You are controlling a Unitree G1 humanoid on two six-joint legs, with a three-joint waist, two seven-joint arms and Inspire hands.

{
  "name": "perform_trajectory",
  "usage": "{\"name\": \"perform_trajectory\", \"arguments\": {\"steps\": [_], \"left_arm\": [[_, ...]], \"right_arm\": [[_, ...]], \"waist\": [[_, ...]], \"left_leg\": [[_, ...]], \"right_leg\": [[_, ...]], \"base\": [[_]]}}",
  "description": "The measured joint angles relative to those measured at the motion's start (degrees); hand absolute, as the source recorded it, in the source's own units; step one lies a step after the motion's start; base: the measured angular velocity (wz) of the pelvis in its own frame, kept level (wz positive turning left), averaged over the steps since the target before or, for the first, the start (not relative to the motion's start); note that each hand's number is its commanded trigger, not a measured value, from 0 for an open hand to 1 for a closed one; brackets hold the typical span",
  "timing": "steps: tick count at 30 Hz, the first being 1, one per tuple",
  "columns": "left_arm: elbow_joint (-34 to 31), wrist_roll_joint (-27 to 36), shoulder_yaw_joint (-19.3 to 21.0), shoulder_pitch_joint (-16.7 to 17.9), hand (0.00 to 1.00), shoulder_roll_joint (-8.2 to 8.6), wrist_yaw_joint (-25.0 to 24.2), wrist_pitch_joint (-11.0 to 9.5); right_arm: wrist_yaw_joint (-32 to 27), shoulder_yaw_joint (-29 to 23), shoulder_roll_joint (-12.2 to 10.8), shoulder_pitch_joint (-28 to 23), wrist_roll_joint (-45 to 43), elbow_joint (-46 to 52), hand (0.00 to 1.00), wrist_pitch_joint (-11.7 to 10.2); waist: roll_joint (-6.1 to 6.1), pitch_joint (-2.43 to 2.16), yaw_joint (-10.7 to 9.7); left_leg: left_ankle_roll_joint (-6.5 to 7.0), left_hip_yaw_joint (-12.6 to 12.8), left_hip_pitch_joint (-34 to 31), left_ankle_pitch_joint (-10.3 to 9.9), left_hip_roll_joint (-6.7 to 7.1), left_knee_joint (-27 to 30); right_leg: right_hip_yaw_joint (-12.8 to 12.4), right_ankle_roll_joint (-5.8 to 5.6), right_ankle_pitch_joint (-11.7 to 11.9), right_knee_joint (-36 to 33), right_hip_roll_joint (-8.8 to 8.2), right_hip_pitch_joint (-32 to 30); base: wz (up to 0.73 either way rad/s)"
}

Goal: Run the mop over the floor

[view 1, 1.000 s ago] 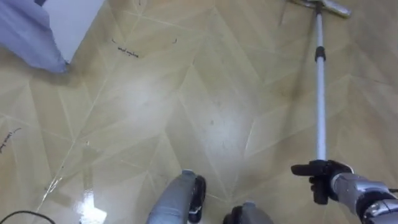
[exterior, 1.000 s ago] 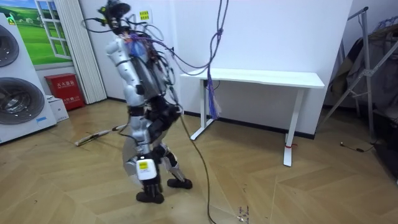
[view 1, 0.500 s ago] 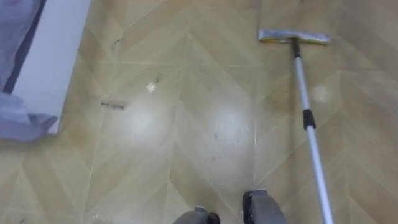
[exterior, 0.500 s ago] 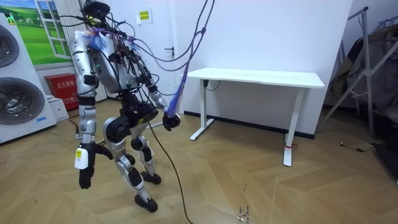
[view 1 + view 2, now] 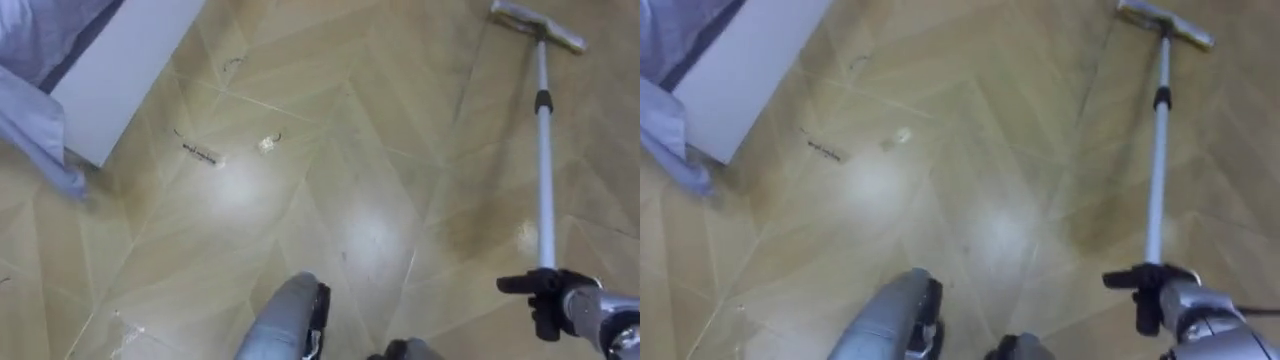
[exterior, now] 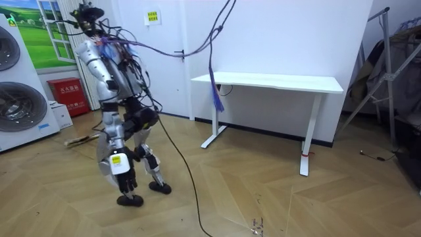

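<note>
The mop has a silver pole and a flat head that lies on the wooden floor at the upper right. My right hand is at the lower right, its dark fingers curled round the near end of the pole. In the room view I stand facing the room view's left, with the mop head on the floor ahead of me. My left hand hangs beside my thigh, away from the mop.
A white panel with pale blue cloth hanging over it stands at the upper left. A small scrap and a dark mark lie on the floor. A white desk, washing machines and a red box line the walls.
I have stepped toward the room view's left and turned, so the eye views shifted. The mop head has slid further left in the room view. My right hand keeps its hold on the pole.
</note>
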State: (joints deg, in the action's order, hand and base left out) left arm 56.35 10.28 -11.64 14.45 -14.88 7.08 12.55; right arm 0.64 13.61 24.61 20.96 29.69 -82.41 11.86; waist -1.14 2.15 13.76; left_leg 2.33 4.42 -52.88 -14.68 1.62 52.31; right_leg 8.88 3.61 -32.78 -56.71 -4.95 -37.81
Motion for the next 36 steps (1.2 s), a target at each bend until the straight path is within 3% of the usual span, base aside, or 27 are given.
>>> {"name": "perform_trajectory", "arguments": {"steps": [1,2,3,4,6,8,9,11,14,15,17,19,20,21,22,23,25,26,27,28,29,31,32,33,34,35,36], "left_arm": [[0.55,-0.17,0.31,-1.38,0.0,0.23,-0.67,-0.12],[0.92,-0.56,0.45,-2.25,0.0,0.34,-0.93,-0.14],[0.91,-1.02,0.96,-3.31,0.0,0.59,-1.25,-0.65],[0.84,-1.1,1.99,-3.81,0.0,1.12,-1.27,-1.19],[0.2,-1.32,2.31,-3.77,0.0,1.65,-1.21,-2.63],[-0.1,-1.46,2.45,-3.73,0.0,2.0,-1.16,-3.51],[-0.1,-1.58,2.47,-3.74,0.0,2.34,-1.03,-3.93],[0.02,-2.13,2.45,-3.63,0.0,3.26,-0.99,-4.01],[-0.16,-2.43,2.22,-3.01,0.0,4.96,-0.81,-3.5],[-0.15,-2.63,2.23,-2.92,0.0,5.57,-0.24,-2.93],[-0.13,-2.29,2.22,-2.69,0.0,5.71,0.33,-2.27],[-0.13,-1.57,2.15,-2.72,0.0,5.59,1.98,-1.91],[-0.14,-0.91,1.99,-2.71,0.0,5.59,2.32,-1.9],[-0.17,-0.15,1.11,-2.72,0.0,5.38,2.94,-1.64],[-0.52,0.89,-0.85,-2.63,0.0,4.57,3.62,-1.26],[-1.19,1.31,-1.86,-2.23,0.0,3.99,3.84,-1.11],[-3.85,2.99,-4.94,-0.08,0.0,1.56,4.09,-0.95],[-3.97,3.14,-5.22,0.37,0.0,1.16,4.05,-0.94],[-4.23,2.91,-5.24,0.93,0.0,0.7,4.0,-0.77],[-4.81,2.66,-5.16,1.53,0.0,0.31,3.86,-0.39],[-5.05,2.62,-4.91,1.95,0.0,0.31,3.67,-0.38],[-5.41,2.42,-4.81,2.32,0.0,0.3,2.63,-0.39],[-5.3,2.39,-4.78,2.09,0.0,0.22,2.23,-0.45],[-4.99,2.34,-4.64,1.25,0.0,0.36,1.8,-0.49],[-4.89,2.34,-4.21,0.06,0.0,0.72,1.19,-0.88],[-4.85,2.32,-4.08,-0.39,0.0,0.92,1.12,-1.31],[-4.85,1.19,-3.33,-1.11,0.0,1.46,1.08,-1.78]], "right_arm": [[-0.08,0.32,0.05,-3.17,1.06,-0.29,1.0,-0.54],[-0.17,0.22,0.04,-4.86,1.6,-0.51,1.0,-0.69],[0.06,0.23,-0.26,-7.67,1.78,-2.08,1.0,-0.78],[-0.05,0.59,-0.34,-11.06,1.69,-2.77,1.0,-0.79],[-1.18,2.1,-0.51,-16.17,1.4,-2.91,1.0,-0.8],[-2.58,2.67,-1.71,-19.58,1.21,-2.91,1.0,-0.81],[-3.33,2.64,-2.99,-20.91,0.87,-2.78,1.0,-0.8],[-4.47,2.69,-5.02,-21.62,-0.22,-2.49,1.0,-0.8],[-5.95,2.99,-7.93,-21.57,-2.73,-1.89,1.0,-0.74],[-6.15,2.96,-8.58,-20.9,-3.48,-1.85,1.0,-0.3],[-6.11,2.5,-8.91,-19.77,-4.49,-1.64,1.0,0.87],[-6.51,0.8,-7.97,-15.47,-5.68,-2.94,1.0,3.01],[-6.74,0.41,-7.36,-13.85,-5.8,-3.44,1.0,3.31],[-7.19,0.04,-6.03,-10.53,-6.27,-3.98,1.0,3.31],[-7.4,0.1,-4.78,-7.07,-6.28,-3.98,1.0,3.15],[-7.34,0.23,-4.17,-5.08,-6.18,-3.98,1.0,3.03],[-6.5,1.59,-2.59,1.13,-4.47,-2.55,1.0,0.82],[-6.14,1.94,-2.38,2.31,-3.82,-1.7,1.0,0.14],[-5.3,2.03,-2.04,4.37,-2.41,-0.16,1.0,-1.17],[-4.57,1.98,-2.16,6.02,-1.35,0.38,1.0,-2.01],[-4.47,1.95,-2.2,6.27,-0.6,0.72,1.0,-2.14],[-4.28,2.05,-2.35,4.45,1.3,1.35,1.0,-2.11],[-4.21,2.02,-2.43,3.4,1.67,1.35,1.0,-2.12],[-3.96,2.02,-2.53,0.51,2.81,1.2,1.0,-2.45],[-3.4,2.11,-2.05,-2.76,4.5,1.11,1.0,-2.81],[-3.24,2.16,-2.0,-4.34,5.11,0.94,1.0,-3.08],[-2.92,2.75,-2.01,-7.03,5.38,-0.33,1.0,-3.58]], "waist": [[1.06,-0.2,-0.98],[1.53,-0.27,-1.14],[1.92,-0.33,-1.51],[2.96,-0.86,-2.69],[4.74,-1.72,-4.28],[5.93,-2.04,-5.91],[6.47,-2.18,-6.34],[6.44,-1.53,-6.45],[6.23,-1.04,-7.68],[6.08,-0.94,-7.89],[6.1,-1.03,-8.56],[4.46,-1.12,-8.58],[4.33,-1.06,-8.48],[3.93,-0.84,-8.08],[3.12,-0.55,-6.91],[2.68,-0.5,-6.2],[0.86,-0.33,-3.72],[-0.06,-0.08,-3.46],[-0.75,-0.13,-2.97],[-1.35,0.23,-2.22],[-1.32,0.23,-1.95],[-0.82,0.25,-1.86],[-0.66,0.38,-1.95],[-0.38,0.06,-2.59],[0.02,-0.08,-2.78],[0.09,-0.12,-2.79],[0.18,-0.17,-2.8]], "left_leg": [[2.52,0.82,0.64,-1.52,0.45,-0.89],[3.5,1.4,0.83,-2.12,0.49,-0.74],[5.42,2.15,1.71,-3.61,1.34,-0.06],[6.28,2.81,2.72,-5.66,2.11,1.26],[7.24,3.35,4.32,-8.76,2.37,3.44],[7.62,2.45,5.85,-11.22,3.14,4.16],[7.71,1.02,6.52,-12.04,3.83,4.14],[7.4,-0.71,8.11,-12.58,4.44,3.58],[6.67,-5.39,10.77,-13.03,6.64,1.43],[6.3,-7.28,12.13,-13.51,7.43,0.82],[5.44,-9.8,13.47,-14.91,8.42,1.13],[4.03,-9.63,14.07,-16.02,9.07,2.33],[3.21,-9.23,13.62,-16.14,8.94,3.74],[0.98,-8.04,11.81,-15.3,8.41,8.36],[-2.75,-5.68,9.27,-13.04,6.94,14.24],[-4.39,-4.8,8.0,-11.53,6.09,17.19],[-5.24,-1.84,2.62,-2.17,2.74,27.3],[-5.14,-1.73,1.28,-0.88,2.58,29.04],[-4.0,-1.7,-1.56,-1.58,1.63,29.73],[-2.3,-1.64,-3.84,-2.86,0.07,26.29],[-1.97,-1.67,-4.59,-3.46,-0.36,23.2],[-2.15,-2.14,-4.74,-3.26,-1.05,5.93],[-0.51,-1.89,-4.69,-1.98,-1.08,4.03],[0.85,-0.96,-3.79,-1.83,-0.68,3.02],[2.86,0.21,-2.48,-3.02,-0.45,2.85],[3.81,0.67,-1.79,-3.6,-0.1,2.84],[4.77,1.9,-0.1,-5.21,0.35,2.9]], "right_leg": [[-0.69,-0.75,-0.6,0.59,0.0,0.57],[-1.48,-1.07,-0.76,0.39,0.07,0.71],[-3.62,-2.3,-0.13,-3.05,-0.29,0.01],[-4.76,-4.24,1.66,-8.02,-1.05,-1.3],[-5.88,-5.73,5.75,-14.16,-0.91,-2.45],[-7.26,-6.07,11.02,-19.15,-0.49,-4.44],[-8.76,-5.83,11.71,-20.76,0.94,-6.6],[-9.24,-5.54,9.46,-18.9,2.7,-10.94],[-6.11,-4.45,9.36,-3.25,3.54,-15.0],[-5.28,-3.5,10.49,2.91,3.7,-15.24],[-3.9,-1.71,13.27,5.74,3.17,-13.88],[-0.82,-0.28,13.31,3.29,-0.51,-13.25],[0.11,0.18,12.89,2.35,-1.32,-13.19],[0.89,0.6,10.89,0.22,-1.98,-13.23],[0.89,0.76,8.96,-1.77,-1.85,-13.3],[0.93,0.99,8.16,-2.65,-1.75,-13.31],[0.98,2.54,5.9,-4.54,-0.6,-12.68],[0.96,2.71,5.33,-4.95,-0.58,-12.49],[1.25,2.57,4.36,-5.55,-0.58,-12.11],[1.51,2.83,3.51,-5.57,-0.27,-11.19],[1.61,3.1,3.22,-5.37,0.01,-10.57],[1.53,1.82,0.42,-4.71,0.12,-6.77],[1.43,1.37,-0.45,-4.6,-0.09,-5.58],[1.4,0.17,-1.71,-3.65,-0.81,-3.49],[0.31,-0.91,-2.28,-2.73,-0.86,-1.83],[-0.72,-1.11,-2.35,-2.83,-0.92,-1.37],[-2.75,-2.56,-1.55,-4.36,-1.07,-1.17]], "base": [[0.69],[0.5],[0.26],[0.19],[0.01],[-0.25],[-0.65],[-0.91],[-0.67],[-0.3],[-0.04],[0.32],[0.45],[0.4],[0.31],[0.07],[-0.07],[0.06],[0.09],[0.07],[0.12],[0.32],[0.46],[0.5],[0.44],[0.2],[-0.07]]}}
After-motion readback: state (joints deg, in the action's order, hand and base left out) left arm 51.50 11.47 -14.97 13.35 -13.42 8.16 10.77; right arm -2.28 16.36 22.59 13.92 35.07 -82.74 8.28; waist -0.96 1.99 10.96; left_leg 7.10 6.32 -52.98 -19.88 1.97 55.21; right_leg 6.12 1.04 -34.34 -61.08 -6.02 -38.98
